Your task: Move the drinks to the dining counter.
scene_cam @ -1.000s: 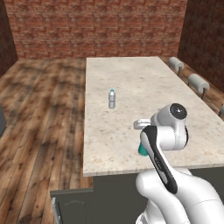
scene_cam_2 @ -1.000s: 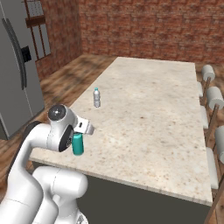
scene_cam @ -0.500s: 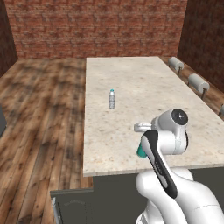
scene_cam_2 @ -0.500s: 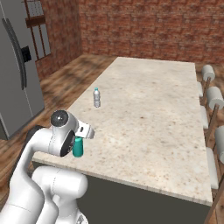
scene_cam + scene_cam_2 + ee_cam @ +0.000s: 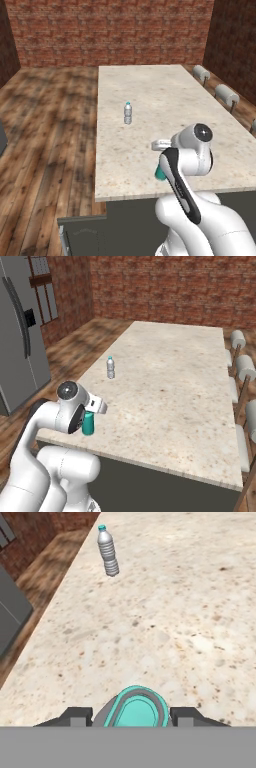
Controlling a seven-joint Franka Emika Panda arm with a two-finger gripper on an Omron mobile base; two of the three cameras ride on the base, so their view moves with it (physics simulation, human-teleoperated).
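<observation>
Hand view: gripper (image 5: 131, 716) pinches teal bottle (image 5: 135, 708) above dining counter (image 5: 175, 622); early release risks toppling it.

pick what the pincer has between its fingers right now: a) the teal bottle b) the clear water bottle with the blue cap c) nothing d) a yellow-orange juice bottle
a, the teal bottle sits between the pincer's two dark fingertips in the hand view, while the clear water bottle stands apart, farther along the dining counter.
</observation>
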